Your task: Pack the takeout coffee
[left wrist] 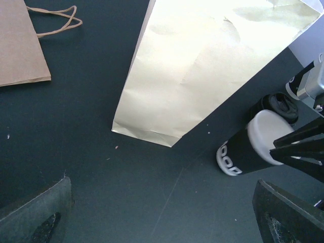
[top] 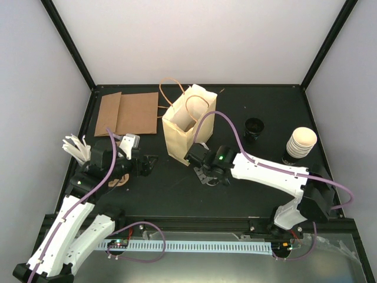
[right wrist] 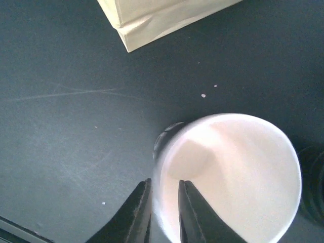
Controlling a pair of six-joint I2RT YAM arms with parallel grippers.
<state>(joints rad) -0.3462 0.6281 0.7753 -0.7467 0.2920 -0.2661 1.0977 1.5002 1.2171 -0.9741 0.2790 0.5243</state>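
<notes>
On my left wrist feed the cream paper bag [left wrist: 202, 66] fills the upper middle and a flat brown bag [left wrist: 20, 45] lies upper left. At right, the takeout coffee cup [left wrist: 268, 134] touches a black printed band [left wrist: 235, 157]. My left gripper [left wrist: 162, 223] is spread wide.

Right wrist view: the bottom edge cuts off the cup [right wrist: 238, 172]. Left wrist view: the top edge cuts off the paper bag [left wrist: 202, 76].
</notes>
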